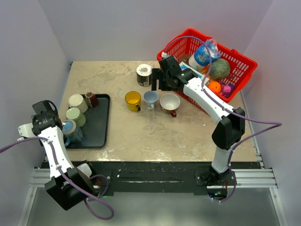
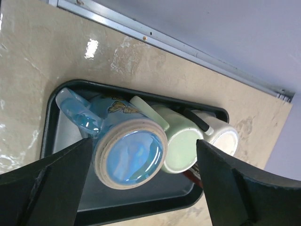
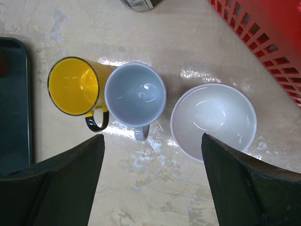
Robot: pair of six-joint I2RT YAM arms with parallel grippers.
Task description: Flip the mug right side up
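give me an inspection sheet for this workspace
surface: table beige, mottled, glossy patches
job's things: blue mug, green mug, cream mug upside down on tray; yellow mug, grey mug, white mug upright mid-table
clutter: tin behind the mugs; basket holding mixed items
pincers: left pincer open over blue mug; right pincer open over upright mugs
cables: purple cable along each arm
surroundings: plain walls; metal rail and black frame along table's front
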